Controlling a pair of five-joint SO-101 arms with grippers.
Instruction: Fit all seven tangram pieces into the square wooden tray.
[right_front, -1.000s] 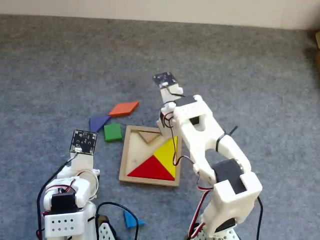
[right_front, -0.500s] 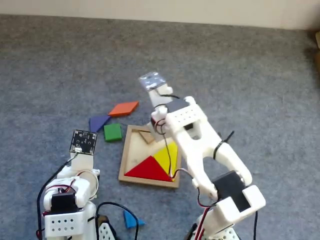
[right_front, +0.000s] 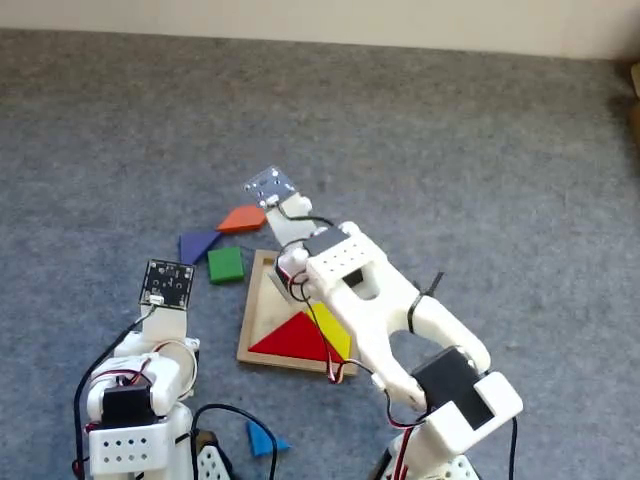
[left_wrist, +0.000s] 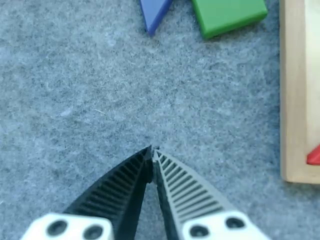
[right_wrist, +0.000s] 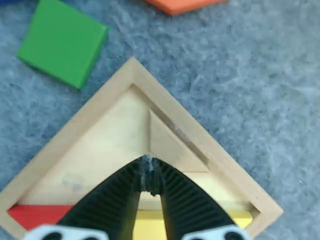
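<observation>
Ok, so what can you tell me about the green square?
The green square is a thick, flat, smooth piece that looks like painted wood. It lies on the grey carpet, just outside the wooden tray, beside the dark blue triangle. Nothing grips it.

High view: right arm (right_front: 375, 300) covers the far right corner of the tray (right_front: 248, 312), most of the yellow triangle (right_front: 340, 347) and the right end of the orange piece (right_front: 238, 220). Blue piece (right_front: 263, 440) is partly hidden at the base of the left arm (right_front: 130, 400). Left wrist view: green square (left_wrist: 227, 15) and blue triangle (left_wrist: 155, 11) are cut off.
</observation>
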